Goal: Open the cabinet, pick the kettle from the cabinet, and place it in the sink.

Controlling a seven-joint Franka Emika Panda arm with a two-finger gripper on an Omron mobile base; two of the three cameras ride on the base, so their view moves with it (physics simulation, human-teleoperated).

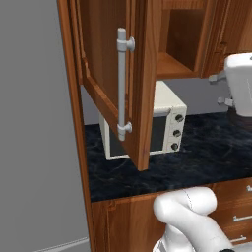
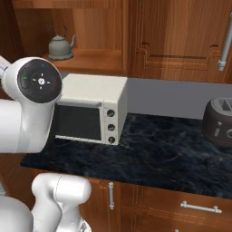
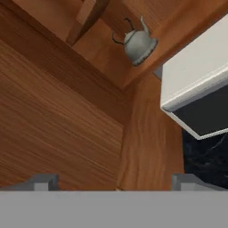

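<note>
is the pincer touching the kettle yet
Apart. In the hand view the kettle sits far up on the cabinet shelf, while the open pincer has bare wood and clear space between its tips, nothing held.

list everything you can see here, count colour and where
cabinet: one, reddish-brown, door swung open above the counter
door handle: one, grey bar, upright on the open door
kettle: one, grey-green, on the cabinet shelf
toaster oven: one, white, on the counter below the shelf
toaster: one, dark grey, right end of the counter
counter: one, black marble
drawer fronts: several, wooden, under the counter
end effector: one, grey tips, open, holding nothing, facing the kettle
arm: one, white
</note>
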